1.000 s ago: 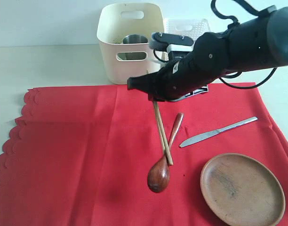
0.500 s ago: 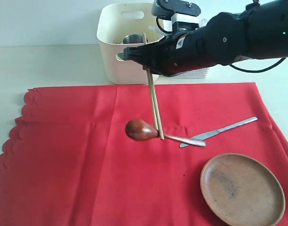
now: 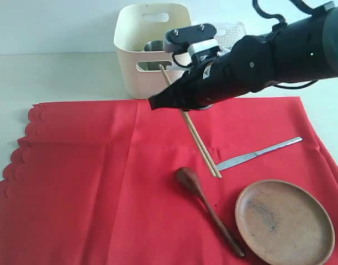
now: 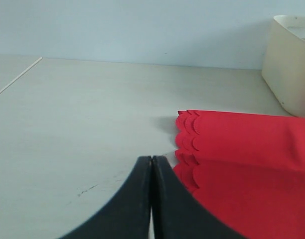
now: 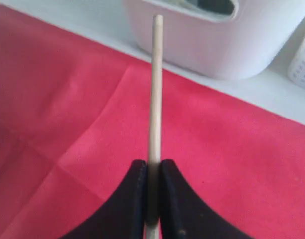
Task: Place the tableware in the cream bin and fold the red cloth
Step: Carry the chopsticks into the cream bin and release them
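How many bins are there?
2: the cream bin at the back beyond the red cloth, and a white lattice basket beside it, mostly hidden behind the right arm.

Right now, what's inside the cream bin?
A steel cup shows over the bin's rim, standing toward the front. The bin's floor and anything lying lower down are hidden by its walls, and the right arm covers its right side.

quick tally: one red cloth (image 3: 91, 182), one cream bin (image 3: 130, 52), one basket (image 3: 231, 30), one cup (image 3: 157, 46), two chopsticks (image 3: 203, 150), one knife (image 3: 257, 153), one spoon (image 3: 205, 207), one plate (image 3: 285, 221).
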